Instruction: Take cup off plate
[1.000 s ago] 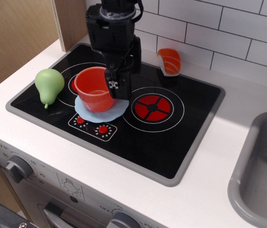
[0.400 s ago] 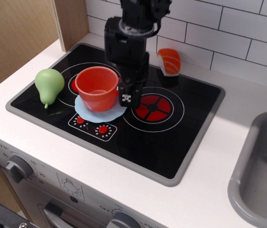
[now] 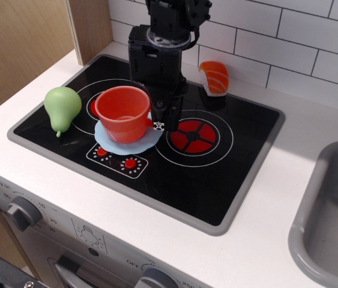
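One black toy stovetop (image 3: 217,174) sits in a white counter (image 3: 277,240) below white wall tiles (image 3: 289,36). The cup (image 3: 122,113) stands on the plate (image 3: 120,141); the gripper (image 3: 162,117) is beside its handle, and I cannot tell how its jaws stand.

**Around the toy stovetop**

A black stovetop (image 3: 217,174) with a grey rim sits in a white bench (image 3: 265,240). On its left side lies a green pear (image 3: 61,107), on its side, stem end toward the front. A red burner circle (image 3: 194,133) shows at centre right, and two small red knobs (image 3: 116,157) sit near the front edge. An orange-and-white sushi toy (image 3: 214,77) rests at the back edge, before the white tiled wall (image 3: 289,36). A grey sink (image 3: 331,222) lies at far right.
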Action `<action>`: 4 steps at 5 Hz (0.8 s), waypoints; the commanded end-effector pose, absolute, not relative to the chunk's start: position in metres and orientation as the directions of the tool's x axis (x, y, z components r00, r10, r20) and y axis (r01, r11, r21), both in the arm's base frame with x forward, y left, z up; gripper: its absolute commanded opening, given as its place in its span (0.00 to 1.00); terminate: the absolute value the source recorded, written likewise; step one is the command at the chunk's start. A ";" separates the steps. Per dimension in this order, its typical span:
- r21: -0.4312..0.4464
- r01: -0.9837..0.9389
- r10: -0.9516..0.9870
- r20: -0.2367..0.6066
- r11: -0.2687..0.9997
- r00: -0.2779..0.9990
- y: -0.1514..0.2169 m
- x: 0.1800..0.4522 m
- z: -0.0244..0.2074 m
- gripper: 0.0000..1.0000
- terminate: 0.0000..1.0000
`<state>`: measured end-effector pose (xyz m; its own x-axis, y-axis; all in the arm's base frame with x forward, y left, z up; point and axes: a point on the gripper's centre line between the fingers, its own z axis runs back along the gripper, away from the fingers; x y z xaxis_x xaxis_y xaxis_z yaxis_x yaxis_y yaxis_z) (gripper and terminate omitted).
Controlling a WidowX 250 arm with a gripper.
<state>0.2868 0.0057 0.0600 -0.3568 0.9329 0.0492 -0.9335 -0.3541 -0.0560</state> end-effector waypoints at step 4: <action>-0.114 -0.975 0.980 0.025 -0.191 -0.195 -0.045 0.279 0.093 0.00 0.00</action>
